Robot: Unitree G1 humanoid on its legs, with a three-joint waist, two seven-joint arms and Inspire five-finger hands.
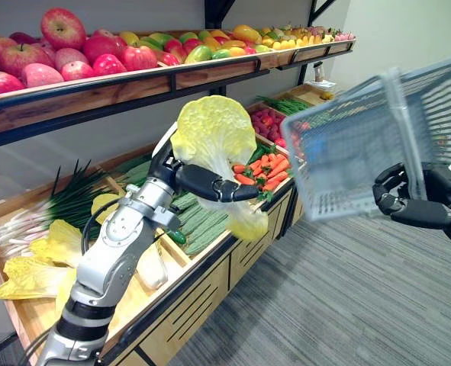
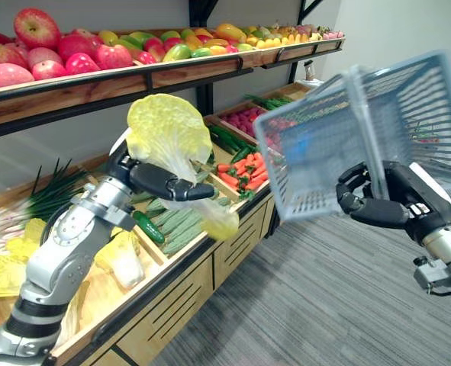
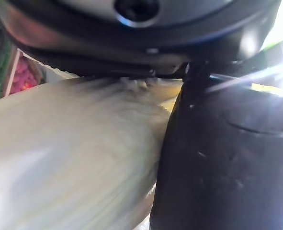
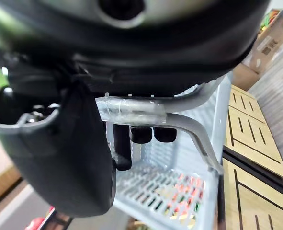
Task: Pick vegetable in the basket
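Left hand (image 1: pixel 208 184), fingers curled round a napa cabbage (image 1: pixel 210 131), is holding it raised; to its right, apart, the right hand (image 1: pixel 412 204) is gripping the handle of the tilted basket (image 1: pixel 339 164). Grasp appears done; placing remains.

A wooden upper shelf (image 1: pixel 210 73) runs across the top of the frame, heaped with red apples (image 1: pixel 65 47) at upper left and green and yellow fruit (image 1: pixel 202 52) toward the upper right. Below it, a wooden produce stand (image 1: pixel 202 293) slants from lower left to centre right, its compartments holding spring onions (image 1: pixel 65 202) and pale cabbages (image 1: pixel 30 267) at left, cucumbers (image 1: pixel 202 225) at centre, then carrots (image 1: pixel 267 169). Grey striped carpet covers the floor (image 1: pixel 347 305) at lower right.
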